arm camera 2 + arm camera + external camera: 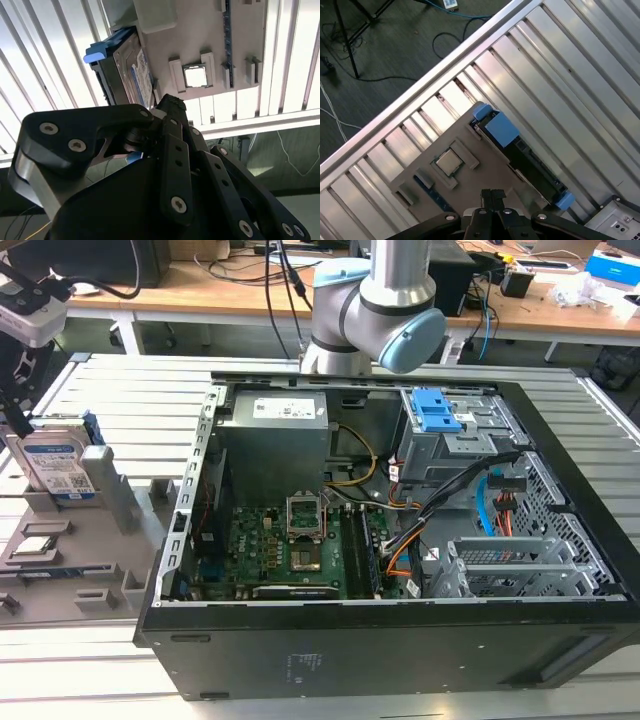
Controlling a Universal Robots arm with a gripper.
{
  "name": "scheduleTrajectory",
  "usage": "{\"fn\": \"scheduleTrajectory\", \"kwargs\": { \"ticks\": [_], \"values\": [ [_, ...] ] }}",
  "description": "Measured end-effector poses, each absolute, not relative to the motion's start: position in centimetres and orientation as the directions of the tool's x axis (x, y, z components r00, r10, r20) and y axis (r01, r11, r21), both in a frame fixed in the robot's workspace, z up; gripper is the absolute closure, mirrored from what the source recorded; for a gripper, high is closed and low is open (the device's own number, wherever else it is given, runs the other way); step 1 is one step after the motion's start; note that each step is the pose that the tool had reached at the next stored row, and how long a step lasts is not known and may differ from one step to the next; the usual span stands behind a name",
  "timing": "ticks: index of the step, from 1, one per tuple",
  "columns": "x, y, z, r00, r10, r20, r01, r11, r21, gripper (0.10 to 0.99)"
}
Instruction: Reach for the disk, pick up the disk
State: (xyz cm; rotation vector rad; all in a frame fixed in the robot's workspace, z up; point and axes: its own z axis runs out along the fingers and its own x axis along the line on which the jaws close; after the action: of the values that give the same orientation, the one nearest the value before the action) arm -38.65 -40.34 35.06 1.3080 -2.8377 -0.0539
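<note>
The disk (58, 465) stands on edge in a slot of a grey holder (110, 540) at the exterior view's left. It is silver-grey with a blue-and-white label and blue rails. In the first wrist view the disk (520, 150) is seen edge-on, with blue rail ends at both ends. My gripper (492, 196) hangs above the holder, a little to the side of the disk and apart from it. Its black fingertips are pressed together with nothing between them. In the second wrist view the disk (125, 70) lies just beyond the black fingers (170, 105).
A square processor chip (449, 162) sits in a recess of the grey holder, beside the disk. An open computer case (400, 540) takes up the middle of the slatted metal table (120, 380), with a grey power-supply box (275, 430) and a blue latch (438, 410) inside. The table's edge (420, 85) runs close to the holder.
</note>
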Motion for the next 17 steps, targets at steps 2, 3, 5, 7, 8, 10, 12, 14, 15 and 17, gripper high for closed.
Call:
{"fn": "scheduleTrajectory", "kwargs": {
  "ticks": [2, 3, 5, 7, 8, 10, 12, 14, 15, 17],
  "values": [
    [-38.65, -40.34, 35.06, -0.626, -0.78, 0.0, -0.779, 0.626, 0.038, 0.98],
    [-38.65, -40.34, 35.06, -0.619, -0.785, 0.0, -0.785, 0.618, 0.038, 0.98],
    [-38.65, -40.35, 35.06, -0.604, -0.797, 0.0, -0.796, 0.604, 0.038, 0.98],
    [-38.65, -40.34, 35.06, -0.591, -0.807, 0.0, -0.806, 0.591, 0.038, 0.98],
    [-38.65, -40.34, 35.06, -0.584, -0.812, 0.001, -0.811, 0.584, 0.038, 0.98],
    [-38.65, -40.34, 35.06, -0.565, -0.825, 0.0, -0.824, 0.565, 0.038, 0.98],
    [-38.65, -40.34, 35.06, -0.551, -0.835, 0.0, -0.834, 0.55, 0.038, 0.98],
    [-38.65, -40.34, 35.06, -0.532, -0.847, 0.0, -0.846, 0.531, 0.038, 0.98],
    [-38.65, -40.34, 35.06, -0.512, -0.859, 0.0, -0.859, 0.511, 0.038, 0.98],
    [-38.65, -40.34, 35.06, -0.473, -0.881, 0.001, -0.88, 0.473, 0.038, 0.98]
  ]
}}
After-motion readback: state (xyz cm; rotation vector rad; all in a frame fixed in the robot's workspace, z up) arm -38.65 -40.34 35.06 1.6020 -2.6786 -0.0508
